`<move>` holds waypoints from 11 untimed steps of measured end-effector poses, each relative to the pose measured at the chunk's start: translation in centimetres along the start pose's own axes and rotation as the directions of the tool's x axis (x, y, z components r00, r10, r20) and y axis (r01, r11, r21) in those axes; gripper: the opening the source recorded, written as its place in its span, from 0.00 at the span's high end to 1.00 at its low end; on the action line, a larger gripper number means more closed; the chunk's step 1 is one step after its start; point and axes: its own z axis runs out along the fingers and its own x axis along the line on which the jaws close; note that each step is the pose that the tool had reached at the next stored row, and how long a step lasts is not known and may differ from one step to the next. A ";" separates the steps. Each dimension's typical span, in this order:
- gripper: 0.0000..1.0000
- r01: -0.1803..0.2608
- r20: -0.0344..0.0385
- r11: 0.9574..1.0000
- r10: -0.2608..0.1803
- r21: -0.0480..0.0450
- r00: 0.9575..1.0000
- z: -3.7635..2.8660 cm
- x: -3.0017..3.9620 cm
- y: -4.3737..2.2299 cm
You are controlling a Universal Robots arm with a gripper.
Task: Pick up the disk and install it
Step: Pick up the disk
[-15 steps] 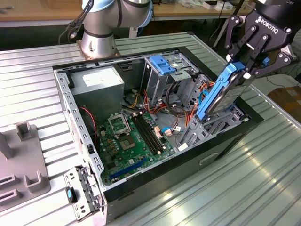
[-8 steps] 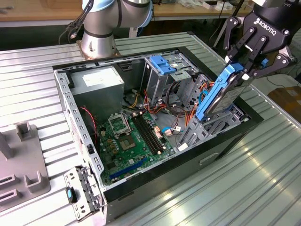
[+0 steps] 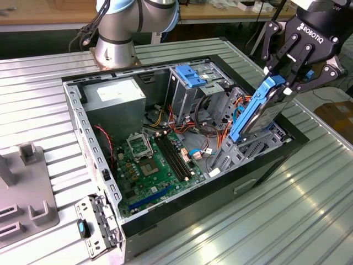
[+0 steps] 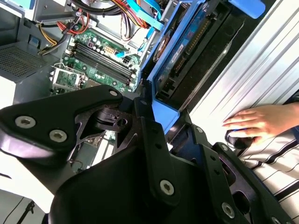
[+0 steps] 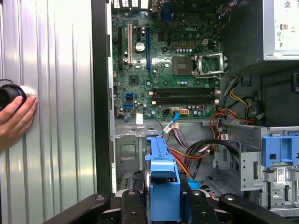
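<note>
- At the exterior view's right end of the open computer case (image 3: pixel 83 127), you have the end effector (image 3: pixel 282 83) clamped on the disk (image 3: pixel 258 113). Its fingers grip the blue rail at the disk's upper end.
- The disk hangs tilted, with its upper end leaning toward the exterior view's right. Its lower end is down among the grey metal drive bays (image 3: pixel 242 152), and you cannot tell whether it touches them.
- In the first wrist view, the disk (image 5: pixel 163 182) runs edge-on out from the end effector (image 5: pixel 164 205), pointing toward the motherboard (image 5: pixel 163 60).
- In the second wrist view, the disk (image 4: pixel 184 46) stands just beside the case's dark wall, held by the end effector (image 4: pixel 168 119).
- The motherboard (image 3: pixel 157 163) lies flat in the case, between the power supply (image 3: pixel 113 96) and the drive bays.
- A bare blue bracket (image 3: pixel 190 76) sits on the far drive cage, well apart from the disk.
- A person's hand (image 5: pixel 16 119) rests on a black knob (image 5: pixel 8 94) on the ribbed metal bench (image 3: pixel 309 210) beside the case.
</note>
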 end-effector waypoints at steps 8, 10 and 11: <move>0.63 0.007 0.000 1.000 -0.007 0.000 1.000 2.24 0.08 -0.03; 0.63 0.008 0.000 1.000 -0.008 0.000 1.000 2.86 0.10 -0.04; 0.63 0.009 0.000 1.000 -0.009 0.000 1.000 2.97 0.10 -0.04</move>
